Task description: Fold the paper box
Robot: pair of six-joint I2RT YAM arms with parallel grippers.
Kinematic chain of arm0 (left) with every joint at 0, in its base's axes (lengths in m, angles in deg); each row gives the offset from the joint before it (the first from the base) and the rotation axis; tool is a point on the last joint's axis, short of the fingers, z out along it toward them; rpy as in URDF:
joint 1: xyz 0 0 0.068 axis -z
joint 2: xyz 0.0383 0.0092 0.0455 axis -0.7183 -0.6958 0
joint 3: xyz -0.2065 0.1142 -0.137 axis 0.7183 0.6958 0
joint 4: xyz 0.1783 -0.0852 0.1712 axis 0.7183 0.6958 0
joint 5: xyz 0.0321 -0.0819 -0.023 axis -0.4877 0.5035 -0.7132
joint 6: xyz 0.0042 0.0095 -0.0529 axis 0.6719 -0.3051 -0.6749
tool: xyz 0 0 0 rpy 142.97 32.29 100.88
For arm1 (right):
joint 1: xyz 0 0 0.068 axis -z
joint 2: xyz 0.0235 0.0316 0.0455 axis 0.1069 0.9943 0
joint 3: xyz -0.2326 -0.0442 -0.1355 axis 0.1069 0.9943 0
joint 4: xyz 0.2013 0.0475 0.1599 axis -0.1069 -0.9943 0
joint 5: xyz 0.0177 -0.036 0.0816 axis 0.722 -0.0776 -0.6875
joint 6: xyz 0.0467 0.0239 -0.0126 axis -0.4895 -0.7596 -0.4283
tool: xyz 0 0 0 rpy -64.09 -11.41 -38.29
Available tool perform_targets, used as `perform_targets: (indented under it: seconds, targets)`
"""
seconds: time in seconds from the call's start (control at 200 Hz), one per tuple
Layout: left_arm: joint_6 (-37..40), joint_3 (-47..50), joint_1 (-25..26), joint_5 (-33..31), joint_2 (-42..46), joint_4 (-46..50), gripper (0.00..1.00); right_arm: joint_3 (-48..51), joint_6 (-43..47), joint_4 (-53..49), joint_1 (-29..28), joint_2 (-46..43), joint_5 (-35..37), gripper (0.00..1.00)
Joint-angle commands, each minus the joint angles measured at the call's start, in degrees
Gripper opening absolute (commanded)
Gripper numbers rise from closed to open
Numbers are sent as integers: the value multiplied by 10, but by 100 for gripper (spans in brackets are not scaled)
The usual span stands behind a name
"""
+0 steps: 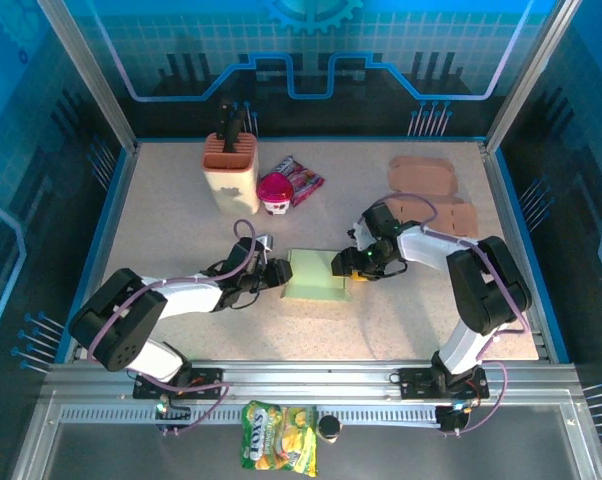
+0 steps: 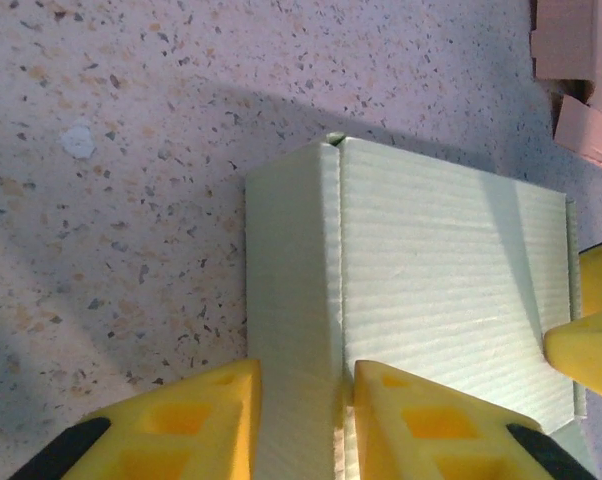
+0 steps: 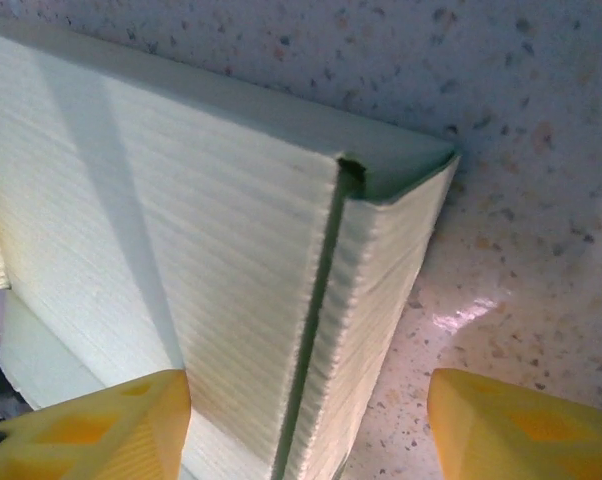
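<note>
The paper box (image 1: 316, 275) lies at the middle of the table (image 1: 181, 230), pale green, between both arms. The left tool (image 2: 306, 372) is closing on its side wall at the folded seam. The right tool (image 3: 306, 385) stands open astride the opposite corner, apparently not touching it. With no pinch holding yet, the corrugated wall may crease or tear, or the box may slide and the free wall spring open.

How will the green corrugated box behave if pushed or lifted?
Probably light yet fairly stiff: the green corrugated box shows fluted walls. Flat-sided, so it likely slides, not rolls. Its gaping corner seam suggests flaps could spring open.
</note>
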Motion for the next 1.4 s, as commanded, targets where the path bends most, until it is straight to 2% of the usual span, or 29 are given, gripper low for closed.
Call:
perform_targets:
  seconds: [0.0, 0.26, 0.71, 0.83, 0.915, 0.965, 1.061, 1.226, 1.301, 1.396]
  targets:
    - [-6, 19, -4, -3, 2, 24, 27, 30, -6, 55, 22, -18, -69, 74]
    - [-13, 30, -5, -13, -9, 12, 23, 68, -46, 152, 31, -9, -148, 78]
    - [-32, 62, -19, -19, -13, -10, 17, 108, -151, 299, 23, -13, -192, 76]
    - [-31, 59, -19, -14, -8, -9, 18, 109, -194, 352, 7, 0, -198, 69]
    - [-28, 57, -19, -14, -3, -4, 18, 110, -227, 389, -1, 14, -197, 55]
    - [-25, 56, -19, -14, 1, 1, 18, 114, -247, 419, -4, 19, -199, 51]
    - [-17, 54, -20, -15, 17, 12, 23, 123, -275, 449, -4, 22, -197, 46]
    - [37, 47, -11, -38, 98, 61, 41, 125, -298, 446, 1, 4, -196, 42]
    - [107, 31, 24, -87, 152, 109, 50, 123, -307, 430, 9, -6, -201, 39]
    - [247, 8, 107, -172, 200, 142, 57, 120, -312, 401, 22, -19, -212, 37]
